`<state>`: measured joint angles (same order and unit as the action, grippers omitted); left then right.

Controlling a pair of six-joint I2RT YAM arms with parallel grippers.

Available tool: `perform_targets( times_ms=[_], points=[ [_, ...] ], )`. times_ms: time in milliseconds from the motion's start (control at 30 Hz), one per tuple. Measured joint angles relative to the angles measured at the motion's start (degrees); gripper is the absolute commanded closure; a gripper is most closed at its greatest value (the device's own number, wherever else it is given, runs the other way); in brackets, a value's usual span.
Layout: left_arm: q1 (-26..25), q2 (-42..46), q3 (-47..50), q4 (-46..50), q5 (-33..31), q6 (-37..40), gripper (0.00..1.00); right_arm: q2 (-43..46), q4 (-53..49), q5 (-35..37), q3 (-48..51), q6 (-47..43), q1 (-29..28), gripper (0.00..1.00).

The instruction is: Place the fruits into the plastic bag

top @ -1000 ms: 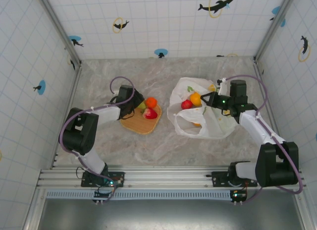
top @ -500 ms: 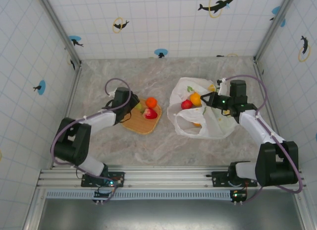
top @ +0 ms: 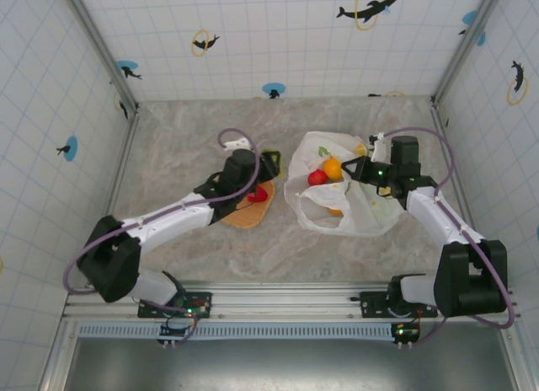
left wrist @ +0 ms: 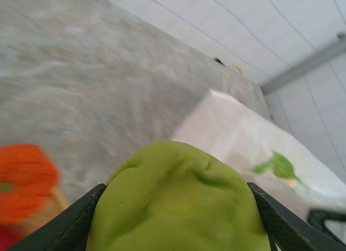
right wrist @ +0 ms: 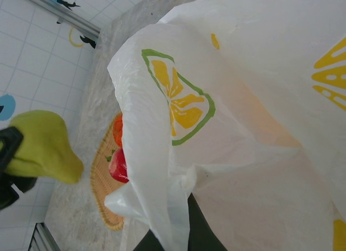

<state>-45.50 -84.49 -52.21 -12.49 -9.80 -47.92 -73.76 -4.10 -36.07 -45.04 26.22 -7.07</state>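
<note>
left gripper (left wrist: 178, 216): pinching a yellow-green fruit (left wrist: 178, 191), matt, lumpy and rounded, held clear of the marbled bench (left wrist: 81, 72). plastic bag (top: 362, 207): ahead and to its right; thin, translucent, crinkled, lemon-printed. right gripper (top: 352, 169): pressed shut on the bag's rim, propping the mouth; red fruit (top: 317, 178) and orange fruit (top: 333, 167) sit just beyond its tips. handling: carry over the open mouth, release low, avoid snagging the film. woven mat (top: 244, 214): back under the left wrist.
</note>
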Motion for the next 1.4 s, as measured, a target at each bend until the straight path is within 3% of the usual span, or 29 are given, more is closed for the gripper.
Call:
perform_targets(
  times_ms=[367,767,1100,1400],
  points=[
    [-7.7,-16.0,-6.8,-8.9,10.3,-3.2,0.37,1.1,4.9,-3.1,0.4,7.3,0.0,1.00],
    [-11.3,-26.4,-13.4,-19.3,13.5,-9.5,0.35,5.3,9.2,-3.1,1.3,13.2,-0.1,1.00],
    [-12.7,-36.6,-21.7,-21.8,13.3,-11.1,0.24,6.3,9.9,-2.6,3.0,14.8,-0.1,1.00],
    [-12.7,-37.9,-22.1,-21.3,13.3,-9.7,0.09,6.3,9.9,-2.5,3.1,14.7,0.7,1.00]
  ],
)
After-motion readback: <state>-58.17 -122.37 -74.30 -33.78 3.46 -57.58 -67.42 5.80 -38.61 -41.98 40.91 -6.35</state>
